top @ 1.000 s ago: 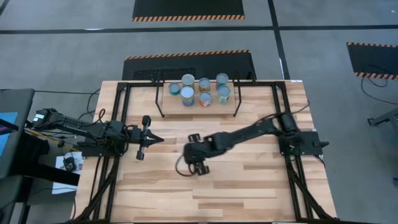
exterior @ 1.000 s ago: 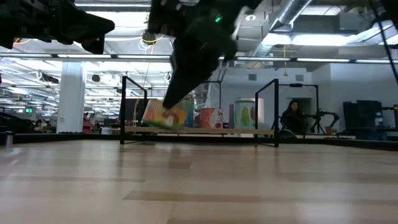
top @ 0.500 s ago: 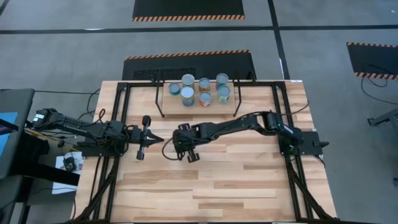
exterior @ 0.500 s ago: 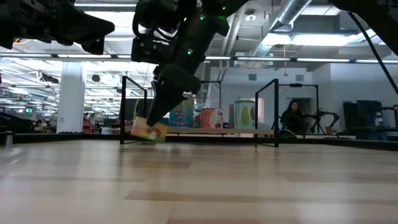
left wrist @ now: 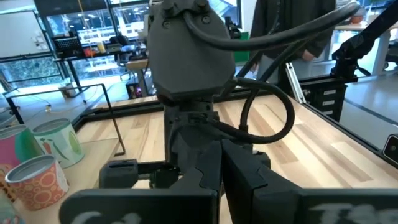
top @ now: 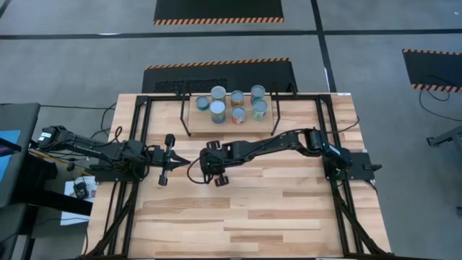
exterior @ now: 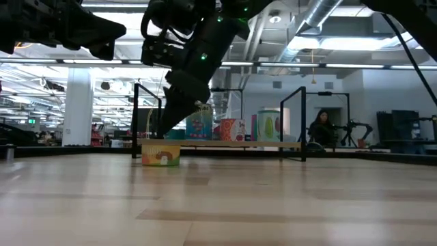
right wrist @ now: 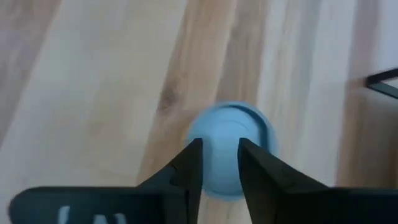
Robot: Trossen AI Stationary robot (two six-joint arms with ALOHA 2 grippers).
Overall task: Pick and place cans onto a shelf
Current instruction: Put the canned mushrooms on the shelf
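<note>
the right gripper [top: 213, 170] hangs over the middle of the table [top: 289, 209], fingers [right wrist: 186, 167] parted above the blue top of a can [exterior: 160, 154] that stands upright on the tabletop, in front of the shelf [top: 229, 120]. seven more cans [top: 217, 112] stand on the shelf by the table's far edge. the left gripper [top: 180, 162] waits near the left edge; whether it is open cannot be told.

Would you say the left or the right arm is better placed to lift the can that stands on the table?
Right: its gripper hangs directly over the can, while the left gripper waits off to the side.
</note>
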